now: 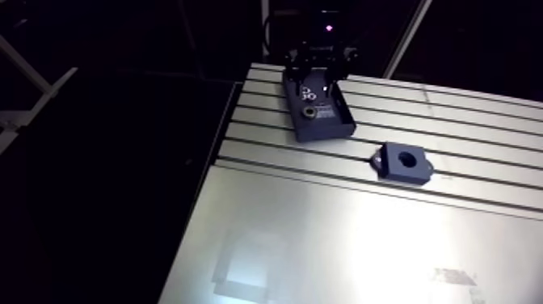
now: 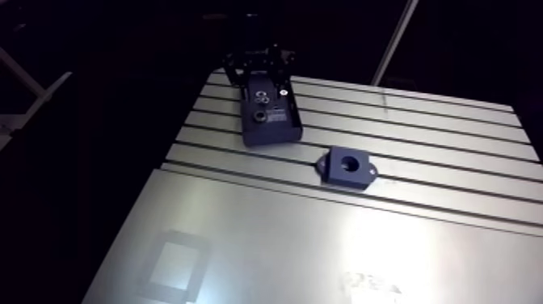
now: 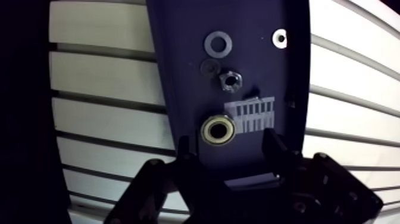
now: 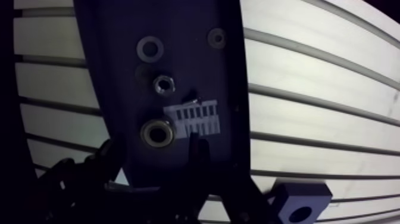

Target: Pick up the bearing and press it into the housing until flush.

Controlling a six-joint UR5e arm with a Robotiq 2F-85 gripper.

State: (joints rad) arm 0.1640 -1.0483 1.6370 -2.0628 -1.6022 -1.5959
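I have the claw (image 3: 229, 148) wide over the tray (image 3: 178, 71), lined up to straddle the bearing (image 3: 218, 130) for the grab. The housing (image 1: 404, 162) sits apart, empty.

- Your gripper (image 3: 229, 149) is black all over with a matt finish. Its two fingers (image 3: 186, 156) are slim and narrow to blunt tips.
- Behind the fingers you'll see jointed link bars (image 3: 140, 190), also black, with angular edges.
- Round pivot pins (image 3: 156, 162) sit in the links and catch a dull grey shine.
- In the arm view the gripper is a dark, blocky shape, with a small pink light (image 1: 327, 27) glowing just above it.
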